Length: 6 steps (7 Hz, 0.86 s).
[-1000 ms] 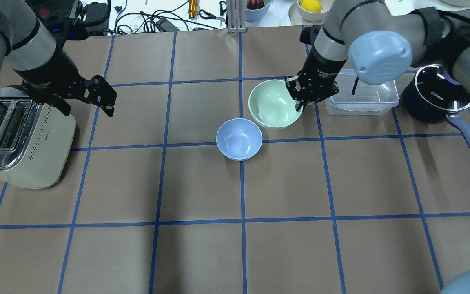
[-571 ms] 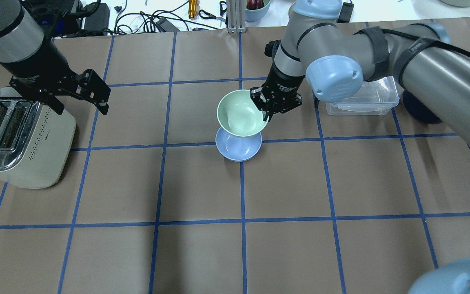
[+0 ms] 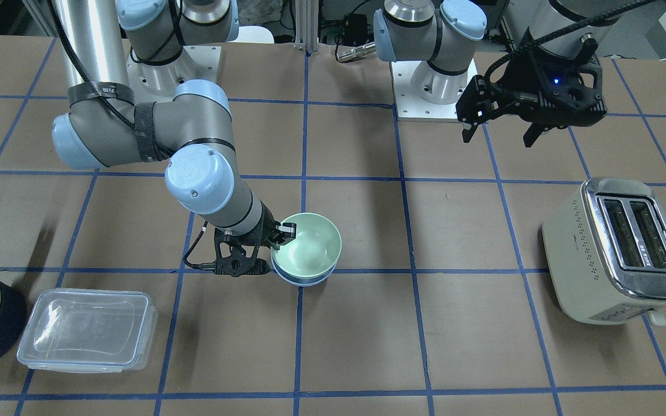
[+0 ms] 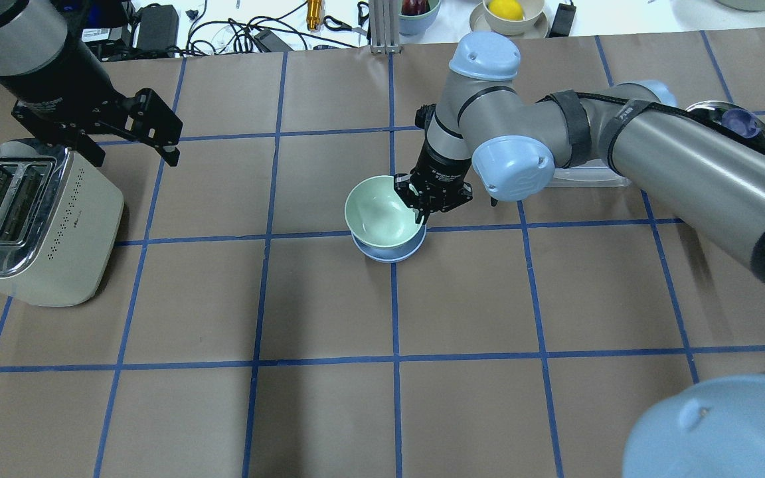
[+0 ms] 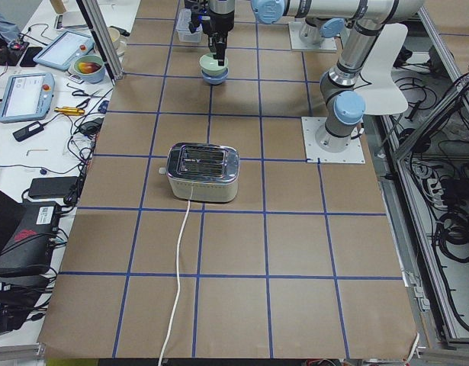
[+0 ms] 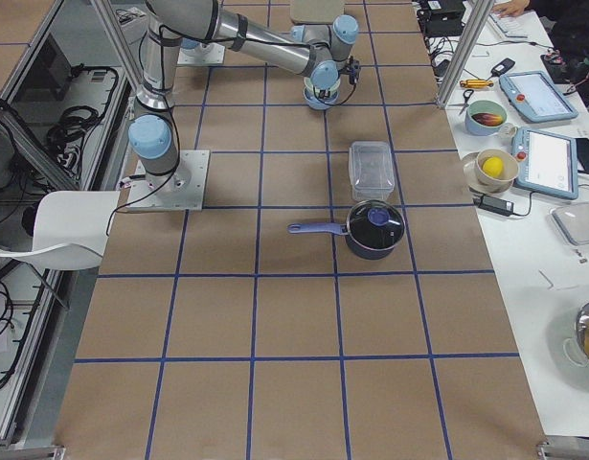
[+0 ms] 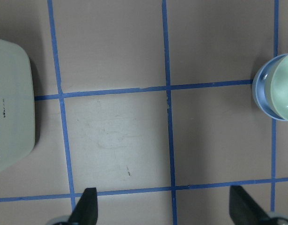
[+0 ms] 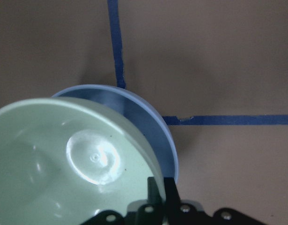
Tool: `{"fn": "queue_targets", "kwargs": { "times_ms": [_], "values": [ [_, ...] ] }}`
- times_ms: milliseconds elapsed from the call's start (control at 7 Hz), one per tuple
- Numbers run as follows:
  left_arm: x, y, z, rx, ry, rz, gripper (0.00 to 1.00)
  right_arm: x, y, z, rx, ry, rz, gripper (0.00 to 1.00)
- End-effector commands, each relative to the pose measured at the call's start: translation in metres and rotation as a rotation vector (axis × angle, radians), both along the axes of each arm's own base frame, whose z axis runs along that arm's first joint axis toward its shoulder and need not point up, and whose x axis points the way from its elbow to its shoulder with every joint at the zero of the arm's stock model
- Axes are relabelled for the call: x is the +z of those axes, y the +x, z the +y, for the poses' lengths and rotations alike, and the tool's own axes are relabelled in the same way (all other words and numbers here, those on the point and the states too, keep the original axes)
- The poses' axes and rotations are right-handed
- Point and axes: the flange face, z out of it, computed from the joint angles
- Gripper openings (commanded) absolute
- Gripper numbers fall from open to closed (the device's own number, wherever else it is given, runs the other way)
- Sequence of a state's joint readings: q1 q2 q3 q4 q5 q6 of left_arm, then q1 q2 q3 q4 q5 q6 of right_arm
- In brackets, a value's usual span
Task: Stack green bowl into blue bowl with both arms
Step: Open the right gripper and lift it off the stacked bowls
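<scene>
While in blue bowl [image 4: 388, 255], green bowl [image 4: 381, 218]

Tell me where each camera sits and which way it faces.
Front-facing: across the table, facing the robot, steeply down; right arm, left arm.
Overhead: behind the robot, forward and down; both arms.
Exterior left: table's end by the toaster, along it; both arms.
Exterior right: opposite end, by the saucepan; both arms.
Left wrist: down at the table; fingertips of the left hand.
Right wrist: down into the green bowl; right hand.
Shared: both wrist views catch the blue bowl.
</scene>
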<state>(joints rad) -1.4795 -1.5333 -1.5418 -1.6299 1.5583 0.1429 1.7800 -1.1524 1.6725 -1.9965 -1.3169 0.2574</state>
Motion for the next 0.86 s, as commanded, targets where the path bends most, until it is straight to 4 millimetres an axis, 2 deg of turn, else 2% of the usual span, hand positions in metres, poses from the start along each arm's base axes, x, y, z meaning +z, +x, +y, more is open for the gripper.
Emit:
{"fn": "queue_targets", "kwargs": {
  "times_ms": [0, 143, 286, 429, 571, 714],
  "values": [
    [-0.005, -0.001, -0.002, 0.001, 0.012, -0.002, 1.0, 0.011, -0.001, -0.001, -0.002, -0.024, -0.001, 1.0],
    [-0.007, -0.002, -0.003, 0.001, 0.013, 0.002, 1.0, 0.037, -0.008, -0.002, -0.013, -0.06, -0.005, 1.0],
    [-0.009, -0.002, -0.005, 0.001, 0.013, 0.004, 1.0, 0.088, -0.034, 0.001, -0.05, -0.1, 0.013, 1.0],
    [-0.012, -0.002, -0.006, 0.001, 0.02, 0.003, 1.0, 0.128, -0.082, 0.005, -0.087, -0.097, 0.126, 1.0],
    [-0.012, -0.002, -0.006, 0.001, 0.02, 0.003, 1.0, 0.157, -0.1, 0.022, -0.113, -0.086, 0.148, 1.0],
    [-0.014, -0.003, -0.007, 0.004, 0.024, 0.009, 1.0, 0.176, -0.111, 0.038, -0.126, -0.058, 0.159, 1.0]
  ]
}}
